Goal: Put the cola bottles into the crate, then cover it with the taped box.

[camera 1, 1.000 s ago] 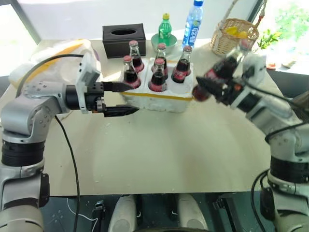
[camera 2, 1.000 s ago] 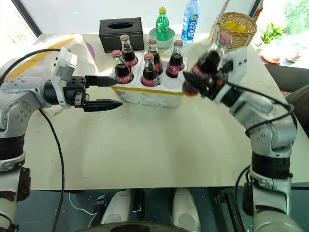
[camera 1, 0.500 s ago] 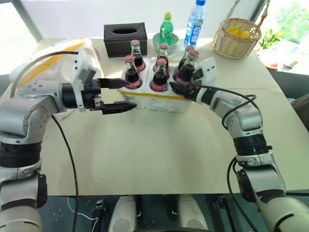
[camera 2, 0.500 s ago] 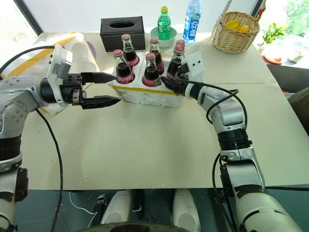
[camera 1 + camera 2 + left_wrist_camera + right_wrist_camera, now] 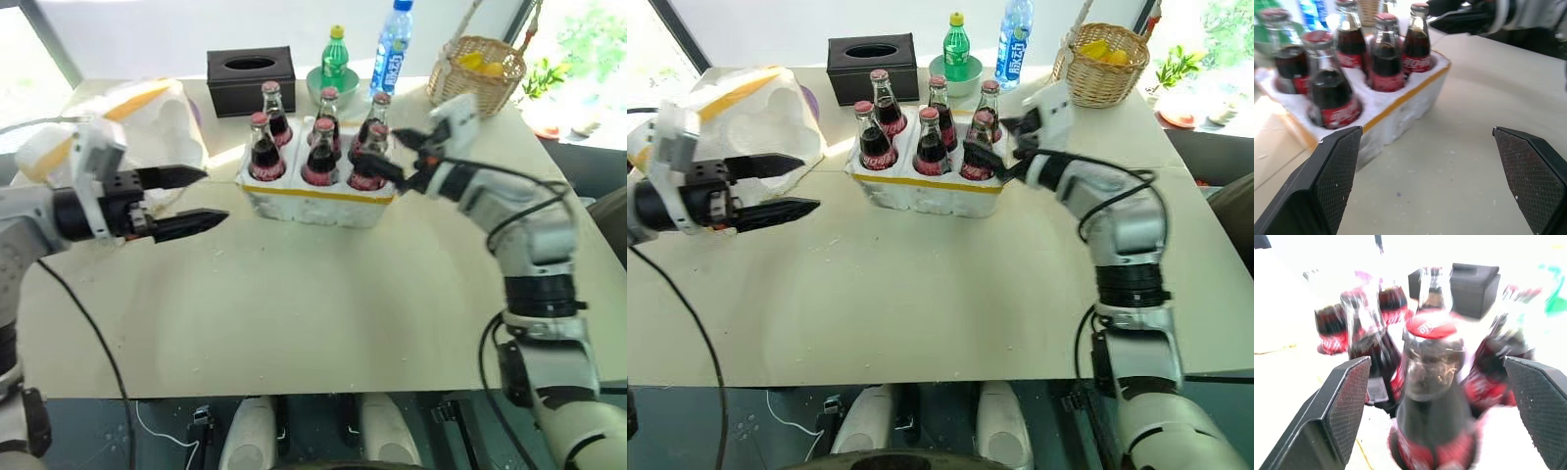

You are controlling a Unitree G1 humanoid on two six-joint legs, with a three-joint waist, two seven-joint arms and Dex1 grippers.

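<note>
Several cola bottles (image 5: 263,152) with red caps stand upright in the sockets of the white crate (image 5: 318,194), which has a yellow tape band. My right gripper (image 5: 394,154) is open, its fingers on either side of the front right bottle (image 5: 1432,382) without clamping it. My left gripper (image 5: 216,194) is open and holds nothing, hanging over the table to the left of the crate (image 5: 1400,105). The taped box (image 5: 147,113), white foam with yellow tape, lies at the far left behind my left arm.
Behind the crate stand a black tissue box (image 5: 252,80), a green soda bottle (image 5: 336,59) and a blue-labelled water bottle (image 5: 392,44). A wicker basket (image 5: 477,70) sits at the back right. The pale table (image 5: 323,304) stretches bare in front of the crate.
My right gripper carried a cola bottle down into the crate's front right socket and opened. My left gripper pulled back to the left, away from the crate.
</note>
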